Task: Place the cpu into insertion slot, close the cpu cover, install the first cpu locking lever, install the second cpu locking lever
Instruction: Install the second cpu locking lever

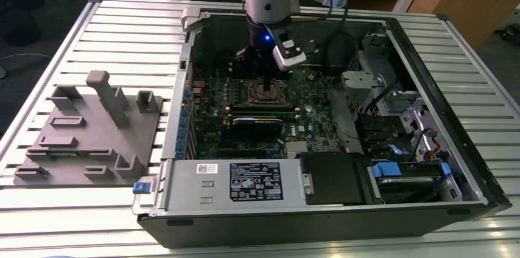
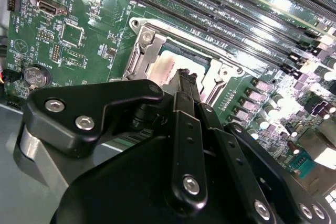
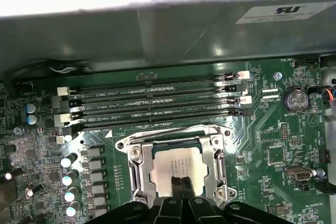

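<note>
Currently: gripper (image 3: 182, 186) poised directly over the insertion slot (image 3: 177, 166), fingertips drawn together, nothing visibly held between them.

Item, cpu (image 3: 176, 165): pale silver top, lying flat in the slot straight beneath the fingertips; in the second wrist view the fingertips (image 2: 185, 80) stand at or just above its surface, contact not certain.

Item, cpu cover (image 3: 178, 136): metal frame lying down around the chip in both wrist views, apparently closed; whether fully seated, cannot tell.

Item, locking levers: not made out clearly in either wrist view; judged not yet confirmed as latched.

Progress, as judged: placement done, cover likely done, lever work outstanding.

Clearance: memory slots (image 3: 152, 103) run just beyond the cover's far edge from the gripper; a row of capacitors (image 3: 68, 179) stands to one side of the socket. Computer case (image 1: 455, 106) walls rise around the motherboard (image 1: 243, 97), leaving open room mainly straight above the gripper.
</note>
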`<state>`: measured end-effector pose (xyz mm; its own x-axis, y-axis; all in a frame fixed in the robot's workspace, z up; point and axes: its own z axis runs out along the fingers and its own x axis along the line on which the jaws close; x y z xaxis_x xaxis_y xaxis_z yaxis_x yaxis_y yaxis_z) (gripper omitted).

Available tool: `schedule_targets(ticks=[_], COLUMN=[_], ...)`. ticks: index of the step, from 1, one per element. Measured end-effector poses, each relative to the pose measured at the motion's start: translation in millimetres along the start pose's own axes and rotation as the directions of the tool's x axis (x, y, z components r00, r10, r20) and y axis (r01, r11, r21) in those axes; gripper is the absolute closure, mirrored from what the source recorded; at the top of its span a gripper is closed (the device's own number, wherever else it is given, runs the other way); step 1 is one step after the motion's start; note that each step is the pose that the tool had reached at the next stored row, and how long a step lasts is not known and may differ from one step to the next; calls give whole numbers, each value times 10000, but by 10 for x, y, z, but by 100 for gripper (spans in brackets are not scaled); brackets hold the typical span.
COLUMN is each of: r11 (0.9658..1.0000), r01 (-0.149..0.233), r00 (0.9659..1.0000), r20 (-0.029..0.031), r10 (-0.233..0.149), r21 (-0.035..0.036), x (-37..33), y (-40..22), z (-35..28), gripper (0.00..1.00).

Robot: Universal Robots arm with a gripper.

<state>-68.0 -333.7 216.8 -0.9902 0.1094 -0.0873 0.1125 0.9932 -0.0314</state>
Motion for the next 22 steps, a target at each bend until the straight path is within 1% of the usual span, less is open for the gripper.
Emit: schedule_targets(ticks=[1, 5, 8, 15, 22], r11=[10000, 10000, 10000, 10000, 10000], r01=[0, 0, 0, -1, -1], r00=[10000, 10000, 10000, 10000, 10000], r20=[1, 1, -1, 0, 0], r10=[0, 0, 0, 1, 1], r21=[-2, -1, 1, 0, -1], x=[-8, -8, -9, -14, -16], y=[-72, -72, -73, -75, -75], z=[3, 1, -14, -69, -83], gripper=[89, 89, 89, 89, 89])
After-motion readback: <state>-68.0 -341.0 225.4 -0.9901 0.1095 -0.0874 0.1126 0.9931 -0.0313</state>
